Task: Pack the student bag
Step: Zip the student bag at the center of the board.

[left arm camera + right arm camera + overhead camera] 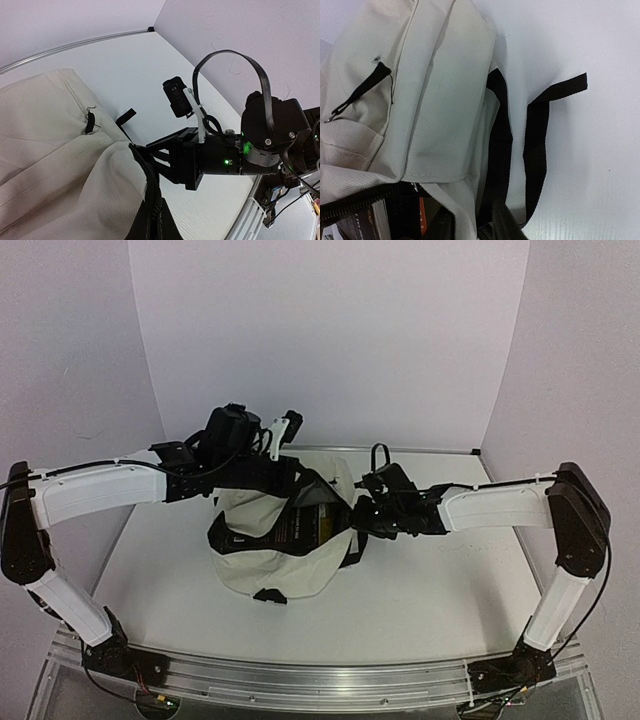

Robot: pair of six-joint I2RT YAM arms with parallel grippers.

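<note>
Cream student bag (270, 560) — left end effector grasping its rim, right end effector opposite, fingers open.

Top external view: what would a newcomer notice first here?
The cream student bag sits in the middle of the table, with its mouth open toward the front. Both arms meet at that opening, the left gripper at its back rim and the right gripper at its right. A dark printed item shows inside the mouth.
</note>
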